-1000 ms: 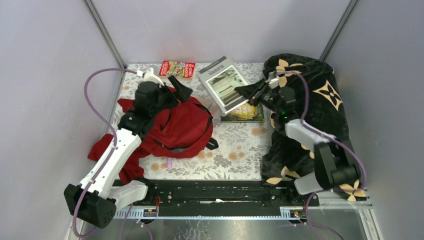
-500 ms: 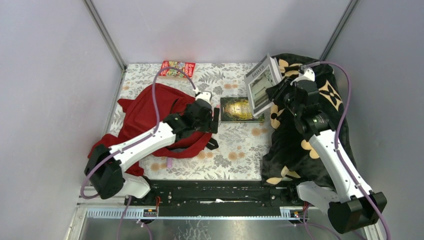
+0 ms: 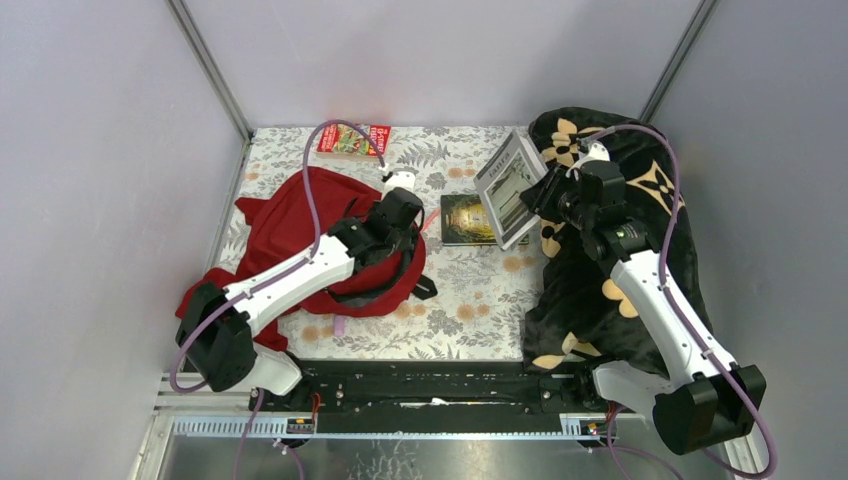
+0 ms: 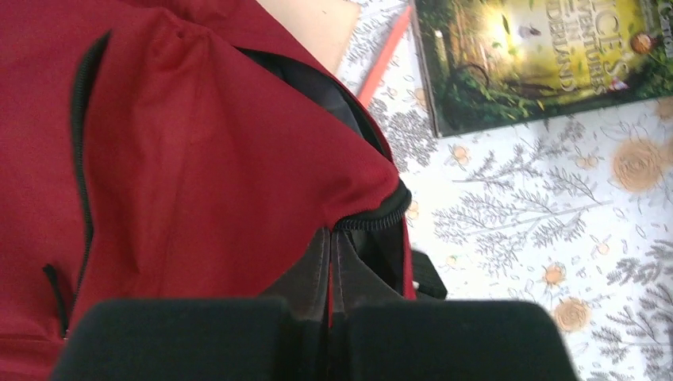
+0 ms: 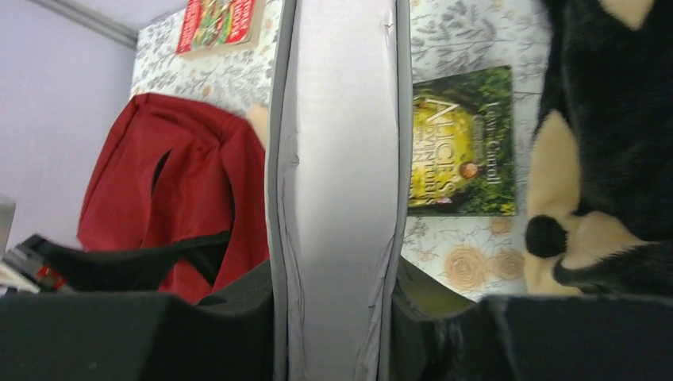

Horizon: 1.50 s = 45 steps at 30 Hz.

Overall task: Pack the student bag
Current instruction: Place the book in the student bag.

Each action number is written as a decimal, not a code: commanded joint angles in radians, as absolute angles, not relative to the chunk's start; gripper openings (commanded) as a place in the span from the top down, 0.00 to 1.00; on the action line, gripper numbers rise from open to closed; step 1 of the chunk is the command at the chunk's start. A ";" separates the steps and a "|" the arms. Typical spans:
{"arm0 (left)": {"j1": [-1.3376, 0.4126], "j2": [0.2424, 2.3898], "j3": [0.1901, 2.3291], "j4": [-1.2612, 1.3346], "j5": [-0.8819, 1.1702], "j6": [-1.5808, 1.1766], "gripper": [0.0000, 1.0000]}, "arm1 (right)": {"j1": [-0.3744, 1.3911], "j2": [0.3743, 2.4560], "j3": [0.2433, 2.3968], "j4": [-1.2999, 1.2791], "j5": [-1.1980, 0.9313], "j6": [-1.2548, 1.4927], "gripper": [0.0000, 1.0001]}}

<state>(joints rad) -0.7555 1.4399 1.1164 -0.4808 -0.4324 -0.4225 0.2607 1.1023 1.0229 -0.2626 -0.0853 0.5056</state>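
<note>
A: Well, the student bag lies centre-left on the surface; the grey book hangs tilted at upper right, clamped in the right fingers.
B: And the left fingers are pinched shut on the bag's zip edge. That thin hold may slip, closing the mouth.

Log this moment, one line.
left hand: shut on student bag rim | right hand: holding grey book, tilted up | green book: on table beside bag
</note>
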 commanded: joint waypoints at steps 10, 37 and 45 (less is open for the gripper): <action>-0.246 1.237 1.332 -0.602 0.033 -0.444 1.00 | 0.262 1.201 1.003 0.004 -0.758 0.719 1.00; -0.077 1.146 1.300 -0.494 0.417 -0.462 1.00 | 0.686 1.994 1.311 0.483 -0.756 1.148 1.00; -0.074 1.107 1.225 -0.431 0.438 -0.494 1.00 | 0.754 2.291 1.610 0.463 -0.575 1.225 0.84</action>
<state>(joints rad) -0.0830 1.1473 1.2427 -0.5468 0.4023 -0.4690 0.7330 2.1780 1.4487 0.4572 -0.6987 1.1828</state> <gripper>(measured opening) 0.008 0.364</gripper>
